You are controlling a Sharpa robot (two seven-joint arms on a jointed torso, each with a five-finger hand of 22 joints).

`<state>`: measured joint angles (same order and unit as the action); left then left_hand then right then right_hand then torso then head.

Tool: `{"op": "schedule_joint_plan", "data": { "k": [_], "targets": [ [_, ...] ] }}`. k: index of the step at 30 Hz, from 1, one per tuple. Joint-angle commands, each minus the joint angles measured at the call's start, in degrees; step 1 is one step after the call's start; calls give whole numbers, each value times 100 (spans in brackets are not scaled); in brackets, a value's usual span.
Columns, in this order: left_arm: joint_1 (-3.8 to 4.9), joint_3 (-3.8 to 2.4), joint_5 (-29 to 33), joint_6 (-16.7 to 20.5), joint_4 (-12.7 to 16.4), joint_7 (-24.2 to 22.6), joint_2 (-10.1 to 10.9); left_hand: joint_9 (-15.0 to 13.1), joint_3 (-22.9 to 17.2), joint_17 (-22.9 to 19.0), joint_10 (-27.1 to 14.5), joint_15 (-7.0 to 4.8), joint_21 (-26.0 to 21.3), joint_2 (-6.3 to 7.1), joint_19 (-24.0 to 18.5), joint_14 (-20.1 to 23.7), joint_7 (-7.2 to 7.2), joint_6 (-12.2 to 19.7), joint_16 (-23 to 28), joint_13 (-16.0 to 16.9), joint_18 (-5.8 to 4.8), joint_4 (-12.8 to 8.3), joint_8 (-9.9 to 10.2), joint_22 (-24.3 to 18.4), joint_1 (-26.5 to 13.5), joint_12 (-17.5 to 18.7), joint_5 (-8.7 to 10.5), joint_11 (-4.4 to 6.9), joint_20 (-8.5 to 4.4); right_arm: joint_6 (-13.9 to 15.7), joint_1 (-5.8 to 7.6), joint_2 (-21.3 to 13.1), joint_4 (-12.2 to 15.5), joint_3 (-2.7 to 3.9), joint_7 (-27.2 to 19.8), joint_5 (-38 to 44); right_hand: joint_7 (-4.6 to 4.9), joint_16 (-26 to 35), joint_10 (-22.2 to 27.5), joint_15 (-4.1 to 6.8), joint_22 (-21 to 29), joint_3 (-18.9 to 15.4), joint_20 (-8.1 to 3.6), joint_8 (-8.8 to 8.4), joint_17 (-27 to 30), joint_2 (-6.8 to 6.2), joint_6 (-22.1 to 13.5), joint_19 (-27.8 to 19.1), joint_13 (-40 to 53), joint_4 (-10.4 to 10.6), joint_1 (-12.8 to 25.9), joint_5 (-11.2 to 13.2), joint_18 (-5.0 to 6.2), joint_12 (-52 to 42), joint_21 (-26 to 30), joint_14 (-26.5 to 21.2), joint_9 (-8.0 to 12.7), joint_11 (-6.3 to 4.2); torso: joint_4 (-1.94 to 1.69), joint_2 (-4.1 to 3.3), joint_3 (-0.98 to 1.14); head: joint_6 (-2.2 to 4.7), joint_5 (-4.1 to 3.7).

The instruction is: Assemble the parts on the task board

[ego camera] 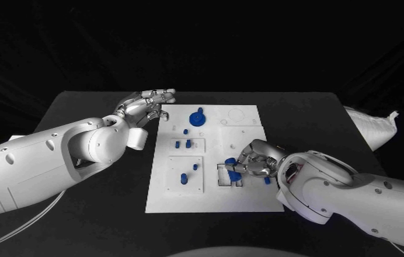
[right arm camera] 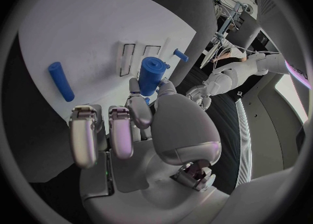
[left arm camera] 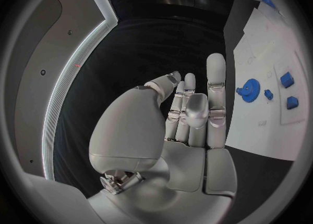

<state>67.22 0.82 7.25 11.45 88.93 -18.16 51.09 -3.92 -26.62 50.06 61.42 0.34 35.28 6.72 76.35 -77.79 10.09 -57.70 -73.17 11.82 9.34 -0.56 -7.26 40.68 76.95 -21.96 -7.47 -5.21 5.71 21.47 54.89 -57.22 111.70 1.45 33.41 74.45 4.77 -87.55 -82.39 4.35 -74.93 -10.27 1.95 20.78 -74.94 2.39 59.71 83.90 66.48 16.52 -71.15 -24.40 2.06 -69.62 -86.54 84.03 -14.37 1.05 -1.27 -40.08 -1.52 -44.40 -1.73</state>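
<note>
The white task board (ego camera: 211, 195) lies in the middle of the black table. My right hand (ego camera: 255, 160) is well above the board's near right part and pinches a blue cylinder (right arm camera: 151, 74) between thumb and finger, above a recessed block with two slots (right arm camera: 128, 57). In the head view the blue cylinder (ego camera: 233, 173) shows under the fingers. A blue peg (right arm camera: 60, 81) lies flat on the board beside that hand. My left hand (ego camera: 148, 107) hovers off the board's far left edge, fingers (left arm camera: 216, 86) stretched out and holding nothing.
A blue gear (ego camera: 197, 118) sits at the board's far middle, also seen as the blue gear (left arm camera: 248, 88) beside my left hand. Several small blue pegs (ego camera: 183, 144) stand in the middle left panels, another peg (ego camera: 184, 179) nearer. Bare black table (ego camera: 93, 105) surrounds the board.
</note>
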Motion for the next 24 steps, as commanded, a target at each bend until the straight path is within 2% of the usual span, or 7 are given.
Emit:
{"op": "schedule_joint_plan", "data": {
  "k": [1, 13, 18, 22, 24],
  "targets": [
    [1, -3, -28, -103, 26, -22, -3, 3, 11, -2, -28, -10, -34, 17, -47, 46, -6, 43, 4, 7, 95, -13, -34, -4, -4, -37, -13, -2, -2, -312, -3, 73, -42, -4, 72, -145, -144, -24, -520, 39, -928, -23, -48, 24, -1067, 11, 170, 446, 1953, 6, 48, 14, -79, -1621, -29, 509, -14, -203, 8, -4, 2, -9, 9],
    [2, -3, -28, -112, 48, -19, 22, 4, 24, -11, -43, -3, -31, 15, -48, 50, 1, 54, 4, 7, 92, 4, -37, 1, -31, -53, -11, -9, 2, -368, -9, 270, -189, -8, 92, 280, -167, -19, -537, 54, -929, -42, -60, 41, -1059, 22, 219, 446, 1982, -14, 60, 81, -79, -1645, -29, 506, -58, -222, 0, 3, 9, -38, 25],
    [2, -3, -28, -114, 53, -18, 27, 4, 30, -11, -48, -1, -34, 15, -49, 50, 2, 57, 3, 7, 92, 10, -39, -1, -41, -59, -10, -10, 3, -466, -12, 333, -217, -8, 99, 361, -177, -13, -534, 68, -924, -95, -75, 31, -1053, 30, 232, 444, 1978, -11, 118, 295, -78, -1629, -25, 505, -111, -234, 2, 0, 10, -49, 33],
    [2, -3, -28, -112, 56, -17, 33, 4, 30, -11, -48, -1, -34, 15, -49, 50, 2, 57, 3, 7, 92, 10, -39, -1, -41, -59, -10, -10, 3, -508, -15, 365, -225, -9, 101, 401, -182, -7, -532, 72, -928, -181, -82, 18, -1046, 34, 239, 445, 1977, -5, 230, 599, -79, -1616, -25, 503, -168, -238, 5, -1, 9, -51, 40],
    [2, -3, -28, -111, 57, -17, 35, 4, 30, -11, -48, -1, -34, 15, -49, 50, 2, 57, 3, 7, 92, 10, -39, -1, -41, -59, -10, -10, 3, -517, -15, 374, -228, -10, 102, 425, -184, -6, -529, 73, -927, -205, -84, 15, -1046, 38, 242, 445, 1973, -5, 259, 670, -79, -1608, -24, 503, -187, -239, 6, 1, 9, -53, 42]
  ]
}}
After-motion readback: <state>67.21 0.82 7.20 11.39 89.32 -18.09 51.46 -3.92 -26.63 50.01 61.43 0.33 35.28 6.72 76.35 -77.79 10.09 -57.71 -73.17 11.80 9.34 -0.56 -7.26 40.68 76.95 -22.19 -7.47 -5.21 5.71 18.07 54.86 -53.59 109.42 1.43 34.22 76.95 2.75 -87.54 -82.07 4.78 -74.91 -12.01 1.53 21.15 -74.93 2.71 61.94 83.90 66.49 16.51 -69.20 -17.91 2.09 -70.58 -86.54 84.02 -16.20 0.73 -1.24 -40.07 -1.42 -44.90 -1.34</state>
